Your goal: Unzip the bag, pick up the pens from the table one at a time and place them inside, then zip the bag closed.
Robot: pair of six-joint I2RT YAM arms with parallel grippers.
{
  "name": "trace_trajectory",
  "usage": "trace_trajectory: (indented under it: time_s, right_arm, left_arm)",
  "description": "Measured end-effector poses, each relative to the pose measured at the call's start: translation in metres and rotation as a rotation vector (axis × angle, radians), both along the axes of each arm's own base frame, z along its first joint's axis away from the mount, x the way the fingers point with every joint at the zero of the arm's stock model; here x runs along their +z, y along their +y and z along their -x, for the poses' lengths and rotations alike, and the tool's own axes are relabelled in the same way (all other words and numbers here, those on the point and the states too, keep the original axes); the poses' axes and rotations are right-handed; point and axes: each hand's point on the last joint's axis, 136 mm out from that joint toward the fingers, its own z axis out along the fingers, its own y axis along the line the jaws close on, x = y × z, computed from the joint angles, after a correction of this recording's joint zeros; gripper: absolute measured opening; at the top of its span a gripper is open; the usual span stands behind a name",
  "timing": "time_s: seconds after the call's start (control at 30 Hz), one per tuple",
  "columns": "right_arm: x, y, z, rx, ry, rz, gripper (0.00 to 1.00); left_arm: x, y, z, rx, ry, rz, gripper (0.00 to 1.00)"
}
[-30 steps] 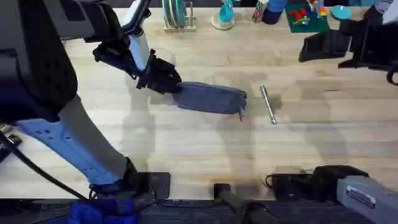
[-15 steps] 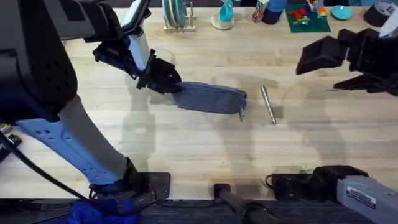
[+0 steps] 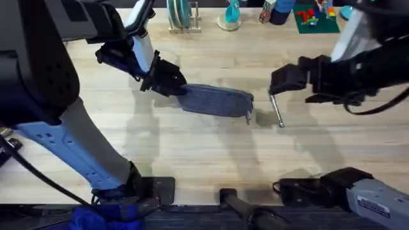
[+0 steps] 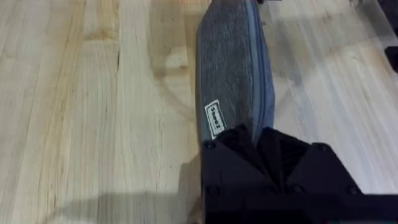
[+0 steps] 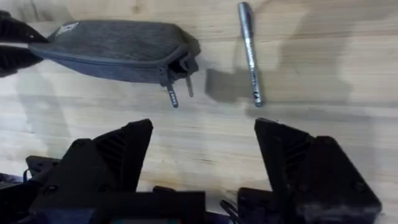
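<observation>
Overhead, pen (image 3: 275,107) beside bag (image 3: 217,101), right hand (image 3: 285,80) above

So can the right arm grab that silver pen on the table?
Probably yes. The right gripper hangs open just above the pen, which lies alone on the table, a little apart from the bag. Nothing covers it.

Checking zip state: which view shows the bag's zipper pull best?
Right wrist: the zipper pull hangs clear at the bag's end, beside the pen. Overhead shows it as a small sliver. Left wrist shows the bag's fabric and zipper line.
</observation>
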Motion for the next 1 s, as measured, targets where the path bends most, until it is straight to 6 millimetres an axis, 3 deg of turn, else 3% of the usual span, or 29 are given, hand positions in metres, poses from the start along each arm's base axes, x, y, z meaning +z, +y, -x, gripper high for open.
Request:
trace_trajectory:
  time_s: [0.3,0.63,1.0]
  right_arm:
    - [-0.027,0.026,0.004,0.031,0.014,-0.026,0.994]
    - [-0.039,0.05,0.008,0.104,0.009,-0.027,0.995]
    - [-0.086,0.075,-0.003,0.148,0.115,0.044,0.993]
  left_arm:
    - [0.0,0.0,0.0,0.0,0.0,0.0,0.042]
    - [0.0,0.0,0.0,0.0,0.0,0.0,0.042]
    - [0.0,0.0,0.0,0.0,0.0,0.0,0.042]
